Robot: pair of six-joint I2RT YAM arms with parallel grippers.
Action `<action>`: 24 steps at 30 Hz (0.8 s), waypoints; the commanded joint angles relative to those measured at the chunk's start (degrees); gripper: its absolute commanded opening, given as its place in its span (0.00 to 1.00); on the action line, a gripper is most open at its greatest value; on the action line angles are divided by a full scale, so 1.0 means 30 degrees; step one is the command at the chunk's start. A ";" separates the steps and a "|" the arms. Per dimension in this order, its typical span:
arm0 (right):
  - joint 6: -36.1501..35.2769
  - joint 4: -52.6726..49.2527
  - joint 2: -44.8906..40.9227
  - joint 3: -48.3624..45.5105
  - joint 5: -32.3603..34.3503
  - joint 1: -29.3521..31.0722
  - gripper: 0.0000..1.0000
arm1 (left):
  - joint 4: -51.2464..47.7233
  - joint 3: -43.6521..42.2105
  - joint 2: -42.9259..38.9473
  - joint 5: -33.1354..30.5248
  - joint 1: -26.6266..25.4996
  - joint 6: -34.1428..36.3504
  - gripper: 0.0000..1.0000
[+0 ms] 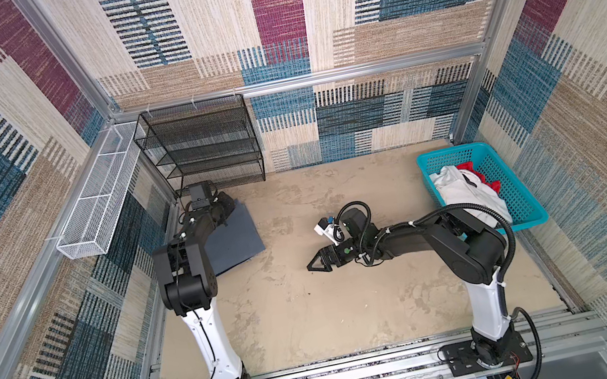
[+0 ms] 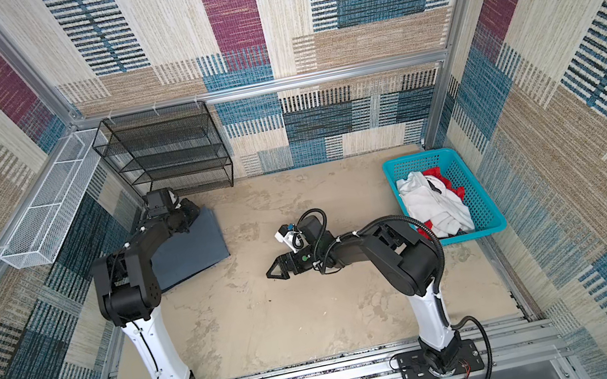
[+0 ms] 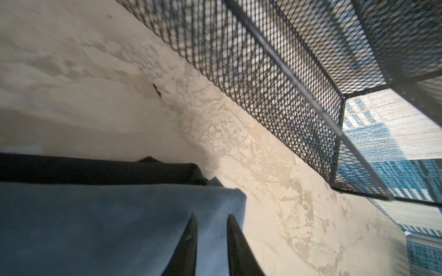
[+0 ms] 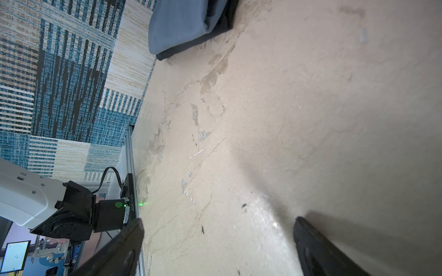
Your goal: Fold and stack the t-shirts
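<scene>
The slate-blue shirt (image 1: 236,236) lies folded flat at the far left of the worktop (image 1: 336,311), just in front of the black mesh rack (image 1: 201,145). The black shirt (image 3: 95,167) lies under it, its edge showing along one side. That makes two shirts stacked.

The left end effector (image 3: 212,216) sits over the far right corner of the blue shirt. Its fingers stand a narrow gap apart, with flat cloth showing between them and nothing visibly pinched. I cannot tell whether the tips touch the cloth. I judge this to be the end of the stacking step, with the corner being let go or tidied.

The right end effector (image 4: 217,222) hovers wide apart and empty over the bare middle of the worktop, pointing left.

The white shirt (image 1: 471,194) and red shirt (image 1: 473,169) lie crumpled in the basket (image 1: 451,151) at the right, white mostly on top. The next move probably falls to the right arm: turn back to the basket, pinch the white cloth alone so the red does not trail out, and spread it on the open middle. The left arm must first lift clear without dragging the stack.
</scene>
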 commanded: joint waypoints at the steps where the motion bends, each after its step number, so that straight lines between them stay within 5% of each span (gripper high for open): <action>1: 0.0121 -0.0385 -0.0002 -0.0180 0.0484 0.0010 0.99 | 0.1990 0.0525 0.0898 0.0410 -0.0257 -0.1732 0.24; 14: -0.0143 -0.0851 0.0512 0.0242 0.0309 0.0006 0.99 | 0.2331 0.1459 0.2534 0.0500 -0.0793 -0.2582 0.24; 24: 0.0005 -0.0852 -0.1407 -0.0639 0.1391 0.0006 0.99 | 0.3116 -0.1528 -0.2805 0.2986 -0.0746 -0.0691 0.28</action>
